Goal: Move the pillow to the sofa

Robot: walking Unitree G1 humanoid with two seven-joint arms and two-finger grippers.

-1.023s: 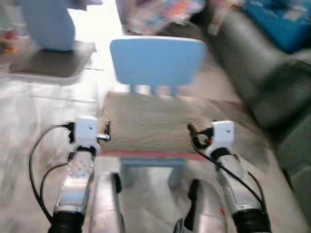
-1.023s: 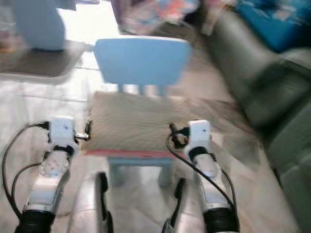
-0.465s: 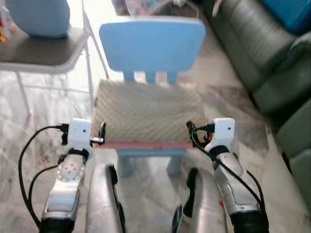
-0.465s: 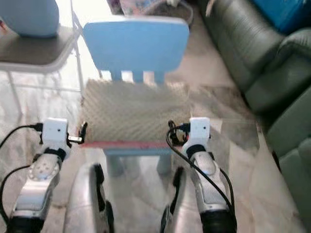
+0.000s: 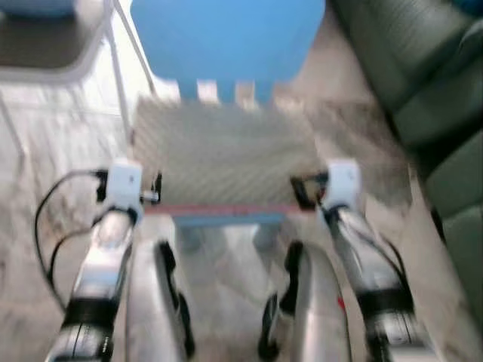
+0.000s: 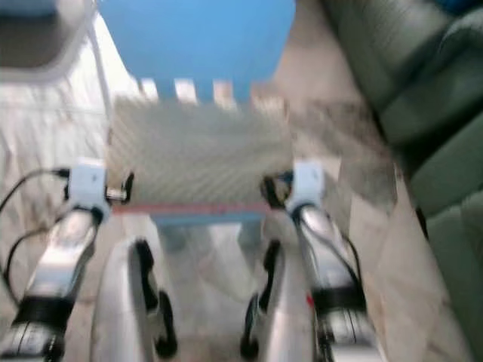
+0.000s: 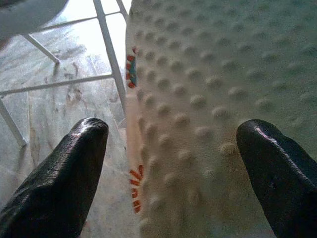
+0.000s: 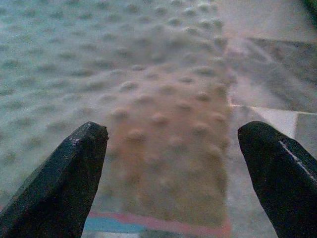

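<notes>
- Two silver arms reach toward the blue chair [image 5: 226, 34], one at each front corner of its seat.
- On that seat lies the pillow [image 5: 226, 158], a beige, bumpy cushion with a red edge along the front, covering the seat right up to the chair's backrest.
- At the pillow's left front corner, the left gripper [image 7: 168, 163] has its black fingers [image 7: 64, 173] spread wide, straddling the cushion's edge without clamping it.
- Over the pillow's right front corner, the right gripper [image 8: 168, 168] is likewise wide apart and holds nothing.
- Right of the chair stands the dark green sofa [image 5: 438, 98], well apart from the pillow.
- Left of the chair stands a white-legged folding chair on the marbled floor [image 5: 45, 143].
</notes>
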